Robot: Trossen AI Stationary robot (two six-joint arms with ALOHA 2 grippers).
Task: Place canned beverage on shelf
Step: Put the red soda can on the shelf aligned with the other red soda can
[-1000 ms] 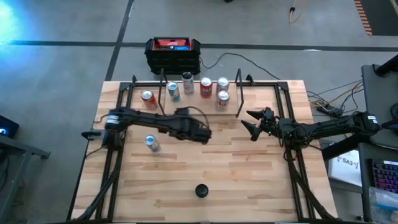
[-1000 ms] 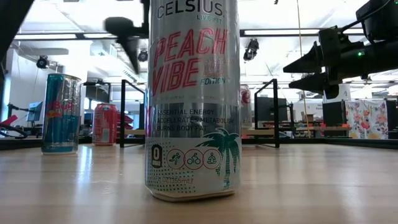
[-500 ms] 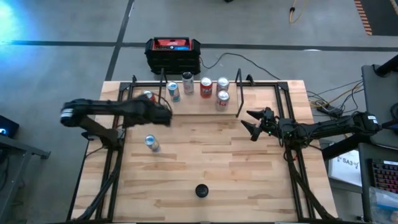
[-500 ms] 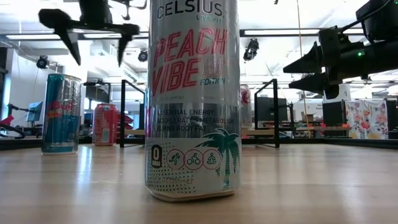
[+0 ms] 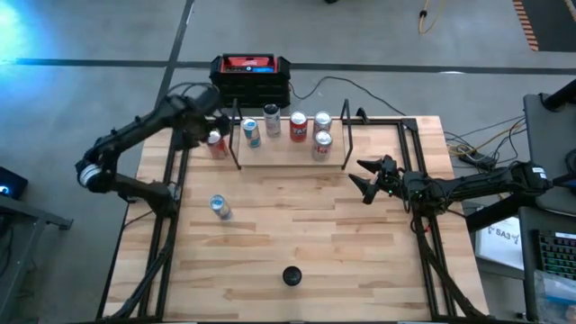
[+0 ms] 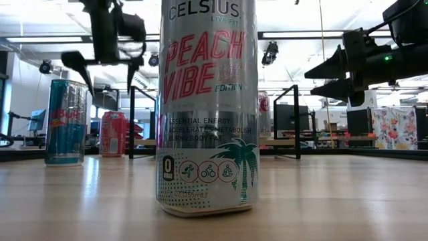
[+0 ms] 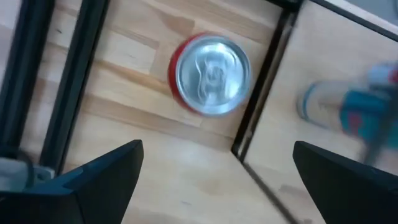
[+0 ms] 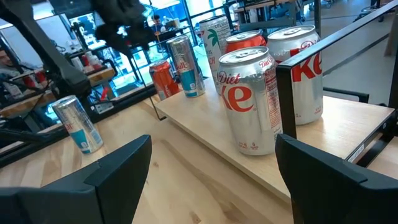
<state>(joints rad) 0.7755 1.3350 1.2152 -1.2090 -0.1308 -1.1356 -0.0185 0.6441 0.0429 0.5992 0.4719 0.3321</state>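
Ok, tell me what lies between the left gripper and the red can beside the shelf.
Nothing: in the left wrist view the open left gripper hovers above the red can, only bare tabletop between.

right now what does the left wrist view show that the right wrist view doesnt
Only the left wrist view looks straight down on the red can, its silver top in full, standing on the table just outside the shelf's black rod, with the left gripper open over it.

Only the right wrist view shows the Diet Coke cans on the shelf, the slim blue can alone on the table, and the open right gripper.

Both show that red can and the blue can on the shelf.
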